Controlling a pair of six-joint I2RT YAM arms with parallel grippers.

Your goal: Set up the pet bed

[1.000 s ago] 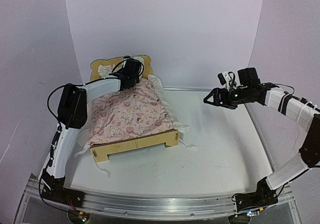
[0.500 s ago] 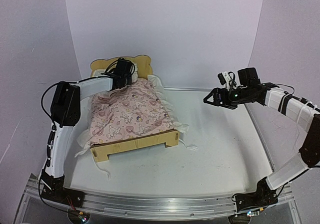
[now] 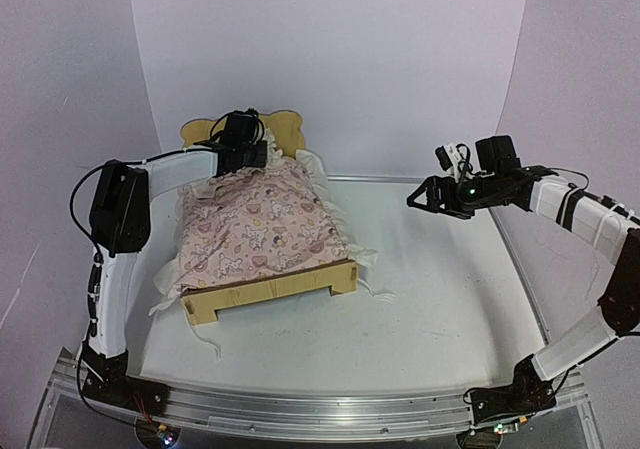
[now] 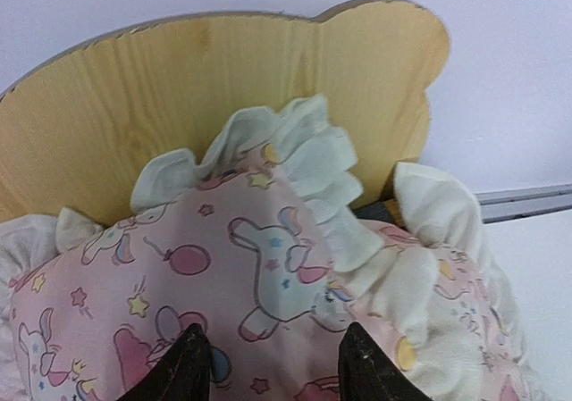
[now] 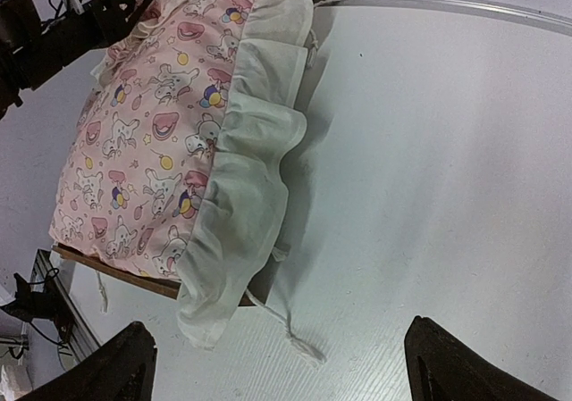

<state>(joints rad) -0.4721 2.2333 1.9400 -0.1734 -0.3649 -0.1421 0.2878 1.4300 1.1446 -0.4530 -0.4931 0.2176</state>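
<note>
Left fingertips (image 4: 189,367): two dark tips stand apart at the 6 o'clock edge of the left wrist view, with patterned fabric showing in the gap and nothing clamped.
Left gripper (image 4: 273,370): over the head end of the bed, aimed at the headboard, just above the pillow; contact cannot be told.
Pillow (image 4: 259,267): small, pink, with a cartoon-animal print and a pale ruffle; it leans against the headboard, its ruffle touching the wood.
Headboard (image 4: 134,88): light plywood with a rounded ear at 1 o'clock in the wrist view, upright behind the pillow.
Blanket (image 3: 265,219): pink print with a white ruffle, spread over the bed; its ruffle spills over the side rail toward 3 o'clock.
Pet bed (image 3: 270,291): at about 9 o'clock on the table in the top view, headboard toward 12, footboard toward 6.
Tie cord (image 3: 378,293): thin and white, lying on the table beside the bed's 4 o'clock corner.
Right fingertips (image 5: 134,365): dark, spread wide, holding nothing.
Right gripper (image 3: 420,197): in the air at about 2 o'clock over the table, well apart from the bed.
Table (image 3: 450,309): white top.
</note>
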